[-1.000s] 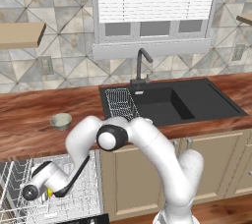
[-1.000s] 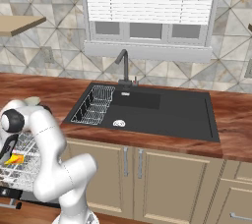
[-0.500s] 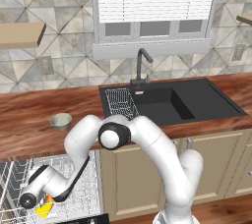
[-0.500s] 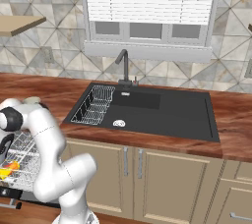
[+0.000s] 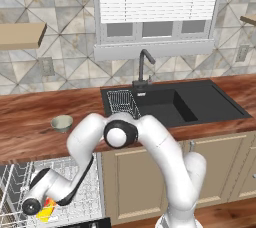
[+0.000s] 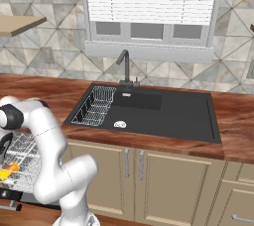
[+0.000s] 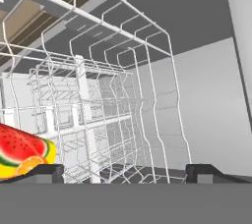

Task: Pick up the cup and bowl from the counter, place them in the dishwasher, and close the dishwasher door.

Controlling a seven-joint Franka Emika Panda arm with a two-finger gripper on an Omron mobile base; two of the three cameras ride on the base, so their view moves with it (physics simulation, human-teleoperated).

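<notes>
The yellow cup (image 5: 46,211) lies on its side in the white wire rack (image 5: 92,192) of the open dishwasher, under the counter (image 5: 25,114). It also shows as a yellow patch, the cup (image 6: 7,173), in the right base view. My gripper (image 5: 33,206) is low in the rack beside it. In the hand view the gripper (image 7: 125,173) is open with wide jaws and nothing between them. The cup (image 7: 22,155), with its red patch, rests just outside the left fingertip (image 7: 47,171). The pale grey-green bowl (image 5: 62,122) stands upright on the counter above the dishwasher.
A black sink (image 5: 175,103) with a wire basket (image 5: 123,102) and a dark faucet (image 5: 143,69) lies to the right. Beige cabinet doors (image 5: 140,182) flank the dishwasher. Rack wires (image 7: 123,70) rise close around the hand. A pale shelf (image 5: 20,36) hangs on the wall.
The hand has sunk lower into the rack, carrying the cup down. Its jaws have widened a little, and the cup now rests in the rack beside the left finger.
</notes>
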